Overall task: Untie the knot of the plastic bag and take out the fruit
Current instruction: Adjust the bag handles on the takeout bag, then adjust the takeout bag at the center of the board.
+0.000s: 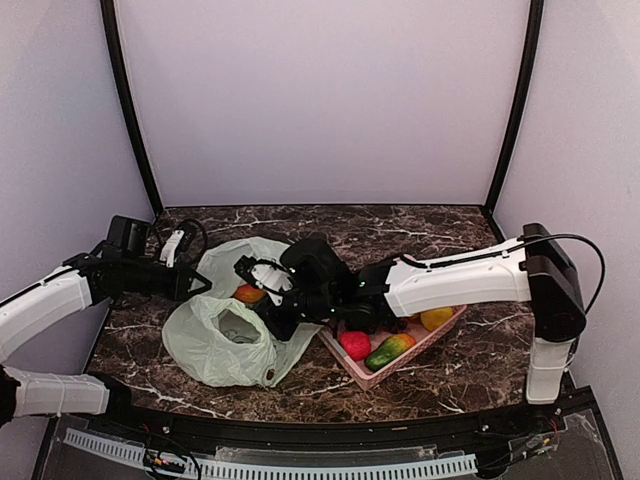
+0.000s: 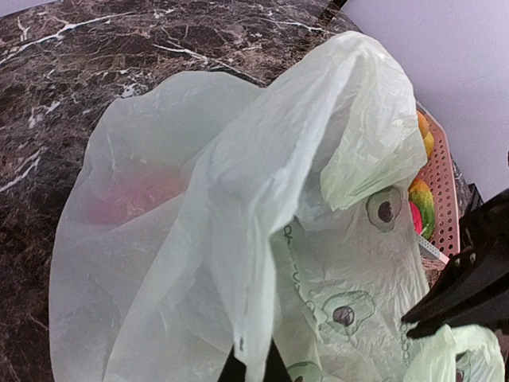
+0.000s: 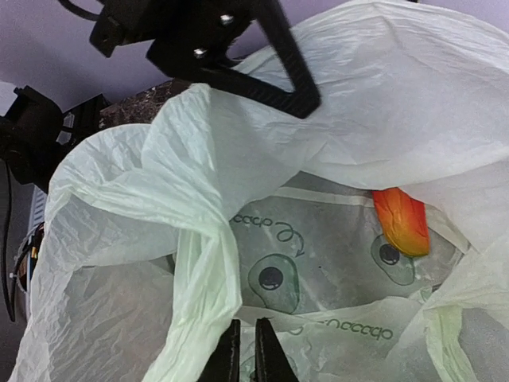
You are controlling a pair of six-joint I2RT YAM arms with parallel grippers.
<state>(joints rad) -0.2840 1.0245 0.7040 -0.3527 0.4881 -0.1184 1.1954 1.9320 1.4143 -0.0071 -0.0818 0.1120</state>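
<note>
I take the pink basket [image 1: 372,380] as my reference. It sits on the marble counter [image 1: 420,228], and the plastic bag [image 1: 215,345] lies just to its left in the overhead view, crumpled, with its edge against the basket's left side. The bag's mouth gapes upward.

The left end effector [image 2: 253,370] is on the far side of the bag from the basket. Its fingers are pressed together on a fold of the bag's thin film, and the film rises from them like a tent.

The right arm reaches over the basket toward the bag, so the right end effector [image 3: 247,354] sits in the bag's mouth, pointing down into it. Its fingers are nearly together, with only a narrow slit between them. A ridge of film runs just beside the left finger, but I cannot tell whether any film is caught between them.

One orange-red fruit [image 3: 402,223] lies inside the bag, toward the back, against the printed lining. In the basket are a red fruit [image 1: 355,345], a green-and-red mango [image 1: 390,350] and a yellow fruit [image 1: 437,318].
</note>
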